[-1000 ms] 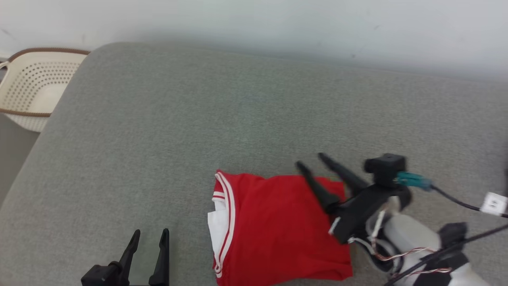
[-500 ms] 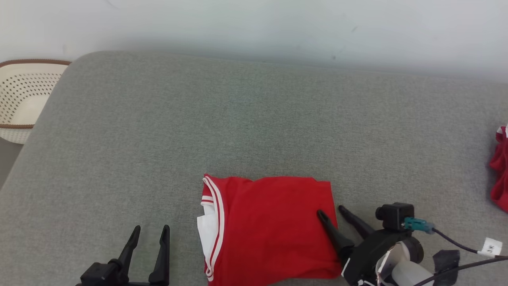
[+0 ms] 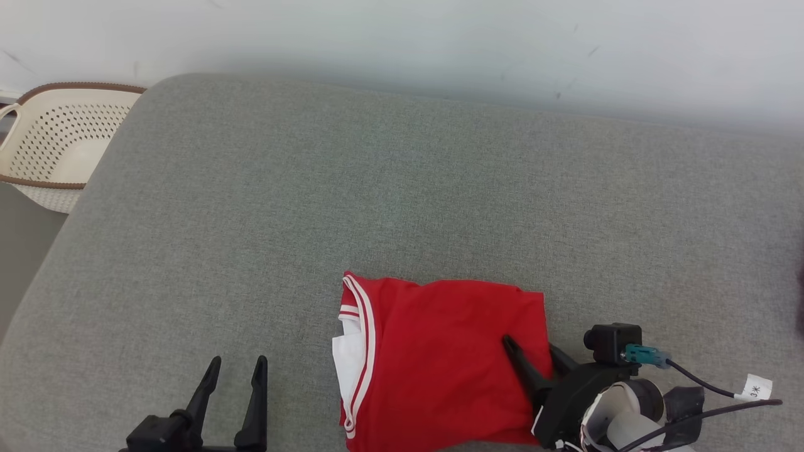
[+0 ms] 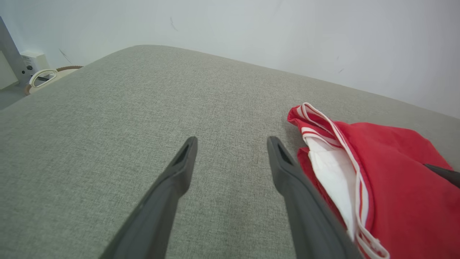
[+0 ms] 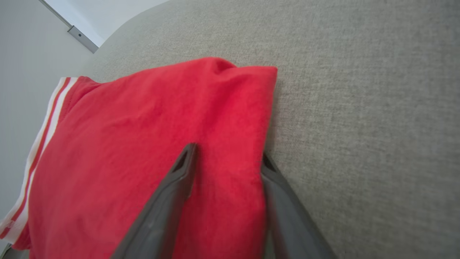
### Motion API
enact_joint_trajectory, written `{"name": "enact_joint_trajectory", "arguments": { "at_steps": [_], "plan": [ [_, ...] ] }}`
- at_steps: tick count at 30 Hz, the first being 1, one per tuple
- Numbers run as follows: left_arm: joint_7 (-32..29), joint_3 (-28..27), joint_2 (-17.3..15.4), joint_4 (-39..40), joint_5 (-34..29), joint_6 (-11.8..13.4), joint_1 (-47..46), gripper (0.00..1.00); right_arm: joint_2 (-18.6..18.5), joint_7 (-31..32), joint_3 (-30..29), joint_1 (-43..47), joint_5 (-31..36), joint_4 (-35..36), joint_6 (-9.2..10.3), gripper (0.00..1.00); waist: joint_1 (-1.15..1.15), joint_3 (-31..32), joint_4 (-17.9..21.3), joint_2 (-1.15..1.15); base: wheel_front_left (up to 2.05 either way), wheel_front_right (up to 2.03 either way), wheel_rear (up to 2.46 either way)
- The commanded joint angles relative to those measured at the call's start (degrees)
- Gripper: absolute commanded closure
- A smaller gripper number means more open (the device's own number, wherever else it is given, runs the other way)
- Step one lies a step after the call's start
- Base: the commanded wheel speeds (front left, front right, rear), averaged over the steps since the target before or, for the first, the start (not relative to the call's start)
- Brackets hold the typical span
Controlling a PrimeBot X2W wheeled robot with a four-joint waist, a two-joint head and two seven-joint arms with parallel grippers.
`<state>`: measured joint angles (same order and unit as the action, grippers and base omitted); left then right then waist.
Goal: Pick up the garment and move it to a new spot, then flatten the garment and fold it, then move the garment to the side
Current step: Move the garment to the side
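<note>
Grey cushion point(image 3: 402, 207): near edge cut off at bottom of your head view. Folded red garment point(image 3: 440, 364) lies on near part, right of centre. Its bottom edge is cut off too; white-striped trim and white lining show at its left. Perforated basket point(image 3: 50, 144) sits off cushion's far left, partly out of frame. Your right gripper point(image 5: 228, 151): fingers spread, straddling garment's right edge, one on top, other's tip hidden at fabric edge. Your left gripper point(image 3: 239, 360): fingers apart, holding nothing, just left of garment.
</note>
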<state>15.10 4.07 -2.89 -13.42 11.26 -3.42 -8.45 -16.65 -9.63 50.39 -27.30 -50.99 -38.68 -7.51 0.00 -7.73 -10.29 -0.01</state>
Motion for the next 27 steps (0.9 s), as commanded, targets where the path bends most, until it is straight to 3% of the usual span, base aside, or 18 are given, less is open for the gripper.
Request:
{"name": "enact_joint_trajectory", "arguments": {
  "at_steps": [1, 11, 27],
  "plan": [
    [0.04, -0.25, -0.03, 0.18, -0.41, 0.05, 0.34, 0.00, 0.63, -0.09, 1.17, 1.25, -0.11, -0.69, 0.05, 1.00, 0.00, 0.23, 0.22, 0.01, 0.00, 0.00, 0.00],
    [0.04, -0.84, -0.01, 0.59, -1.86, 0.42, 1.86, 0.00, -1.01, -4.74, -0.76, -0.52, 3.78, -2.60, 0.06, 1.00, 0.00, 4.00, 5.95, 0.01, 0.00, 0.00, 0.00],
    [0.04, -2.10, -0.02, 1.90, -6.52, 0.59, 1.81, 0.00, 0.31, -5.58, -5.18, 2.31, 7.94, -3.52, 0.06, 1.00, 0.00, 5.58, 24.19, 0.01, 0.00, 0.00, 0.00]
  ]
}}
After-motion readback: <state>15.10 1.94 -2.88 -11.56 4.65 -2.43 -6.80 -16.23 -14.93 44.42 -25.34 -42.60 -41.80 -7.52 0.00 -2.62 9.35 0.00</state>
